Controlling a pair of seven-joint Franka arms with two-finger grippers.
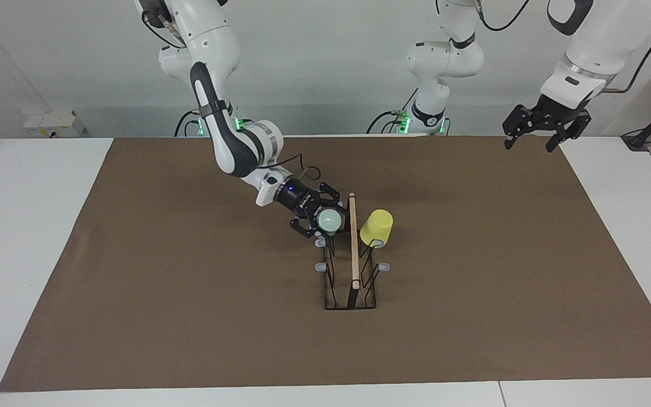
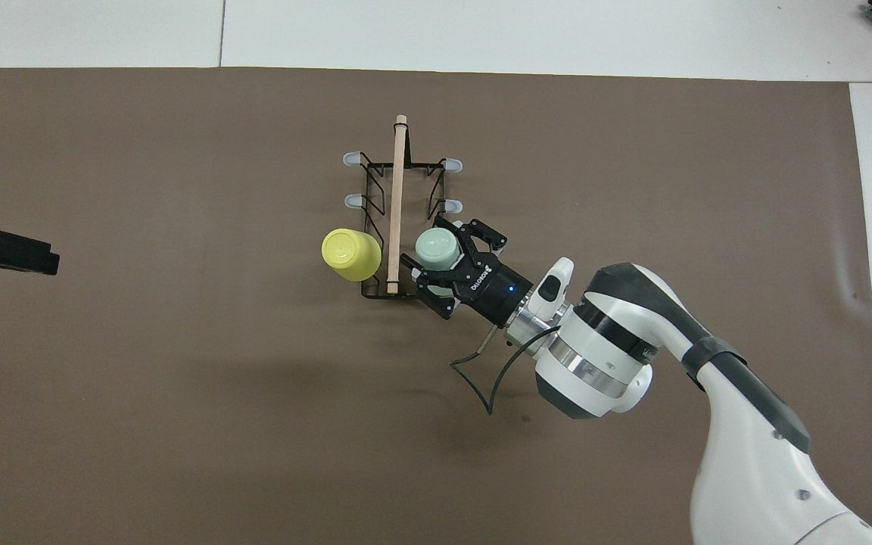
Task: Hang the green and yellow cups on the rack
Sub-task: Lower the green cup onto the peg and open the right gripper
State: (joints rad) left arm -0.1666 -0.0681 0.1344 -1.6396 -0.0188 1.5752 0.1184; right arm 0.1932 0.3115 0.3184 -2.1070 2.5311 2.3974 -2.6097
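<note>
**Brown mat, black wire rack, two plastic cups, both at the rack**

White bench [image 1: 37,226] carries one matte brown mat [image 1: 190,316] that covers most of its top.

Two glossy white robot arms with rounded joints are in view. The right arm reaches low over the mat, and its black end effector [image 2: 425,244] is at the end of the rack nearest the robots. It is released, with its fingers spread to either side of the green cup. The left arm waits raised over the mat's corner at its own end of the bench. The left end effector [image 1: 530,144] is also released and empty, fingers apart.

One rack [image 1: 350,307] stands near the middle of the mat. It is a narrow frame of thin black wire, topped by a single long, round, pale wooden bar [image 1: 353,243].

Two smooth, tapered, handleless cups sit bottom-up at the rack's end nearer the robots, one on each side of the bar. The mint green cup [image 1: 330,220] is on the right arm's side. The bright yellow cup [image 1: 377,227] is on the left arm's side, tilted outward.

Four small grey prong tips [image 2: 350,159] show bare.
</note>
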